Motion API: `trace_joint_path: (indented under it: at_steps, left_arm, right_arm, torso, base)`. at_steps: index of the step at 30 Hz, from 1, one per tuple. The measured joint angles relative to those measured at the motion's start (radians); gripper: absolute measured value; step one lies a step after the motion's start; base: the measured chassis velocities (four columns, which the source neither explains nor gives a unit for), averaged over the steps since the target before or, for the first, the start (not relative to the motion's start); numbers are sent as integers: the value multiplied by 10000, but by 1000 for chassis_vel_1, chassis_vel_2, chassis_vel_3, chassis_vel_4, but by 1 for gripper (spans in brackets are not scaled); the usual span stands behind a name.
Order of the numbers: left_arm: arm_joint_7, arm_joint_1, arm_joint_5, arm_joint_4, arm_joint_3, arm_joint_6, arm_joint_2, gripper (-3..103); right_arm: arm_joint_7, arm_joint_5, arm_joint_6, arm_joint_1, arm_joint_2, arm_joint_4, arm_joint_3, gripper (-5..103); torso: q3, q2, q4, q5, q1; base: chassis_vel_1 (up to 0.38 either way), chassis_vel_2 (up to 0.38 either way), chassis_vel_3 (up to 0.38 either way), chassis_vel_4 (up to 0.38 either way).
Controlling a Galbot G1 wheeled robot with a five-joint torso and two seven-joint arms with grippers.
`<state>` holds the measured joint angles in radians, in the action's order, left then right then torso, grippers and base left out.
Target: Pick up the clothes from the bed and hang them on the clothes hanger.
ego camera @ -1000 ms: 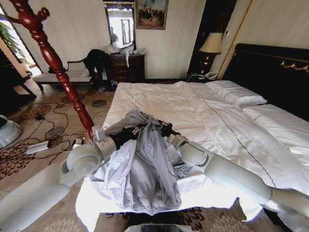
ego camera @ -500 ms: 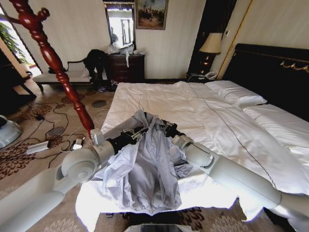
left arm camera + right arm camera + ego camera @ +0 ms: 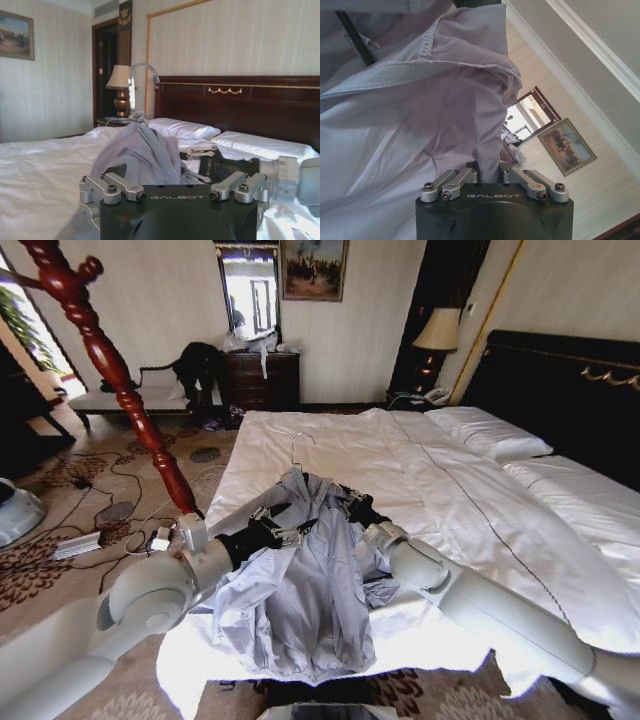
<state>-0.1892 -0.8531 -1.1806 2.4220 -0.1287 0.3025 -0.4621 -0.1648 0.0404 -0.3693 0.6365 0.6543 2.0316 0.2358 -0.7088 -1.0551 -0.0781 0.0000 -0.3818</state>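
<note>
The clothes, a light grey jacket, hang on the black clothes hanger, whose wire hook sticks up above the collar. The jacket's lower part lies on the foot of the white bed. My right gripper is at the jacket's right shoulder. In the right wrist view my right gripper is shut on a fold of the jacket, with the hanger's black bar above. My left gripper is at the left shoulder, its fingers spread; the left wrist view shows the jacket just ahead of it.
A tall red wooden coat stand rises at the left beside the bed. Cables and a power strip lie on the carpet. Behind are a bench with a black garment heap, a dark dresser and a lamp.
The jacket's top and the hanger hook have shifted slightly to the right. My left arm has drawn back a little, its elbow dropping toward the lower left. The right gripper edged to the right.
</note>
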Motion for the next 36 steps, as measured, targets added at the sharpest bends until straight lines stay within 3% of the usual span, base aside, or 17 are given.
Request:
trace_joint_path:
  at_steps: [5, 11, 20, 28, 36]
  left_arm:
    - [-159, -11, -93, 257, -180, -129, 94, 100]
    - [-308, 166, -1262, 809, -931, 99, 442, 100]
    - [-261, 127, -1042, 359, -1203, 450, 667, 100]
    - [1008, -4, -442, -721, -842, 787, 726, 98]
    - [1553, 7, -337, -1113, -540, 859, 645, 88]
  right_arm:
    - [58, 528, 211, 670, -170, 86, -555, 18]
    - [72, 920, 377, 1243, -235, 69, -1016, 18]
    - [68, 992, 444, 1443, -254, 174, -1186, 18]
    - [85, 1135, 528, 1841, -188, 219, -1576, 18]
    - [85, 1187, 624, 1873, -228, 320, -1606, 18]
  torso:
    - [0, 0, 1, -2, 1]
    - [0, -1, 0, 0, 1]
    - [0, 0, 2, -1, 0]
    - [0, 0, 3, -2, 0]
    - [-1, 0, 2, -2, 0]
  base:
    - [0, 0, 0, 0]
    - [0, 0, 0, 0]
    - [0, 0, 0, 0]
    - [0, 0, 0, 0]
    - [0, 0, 0, 0]
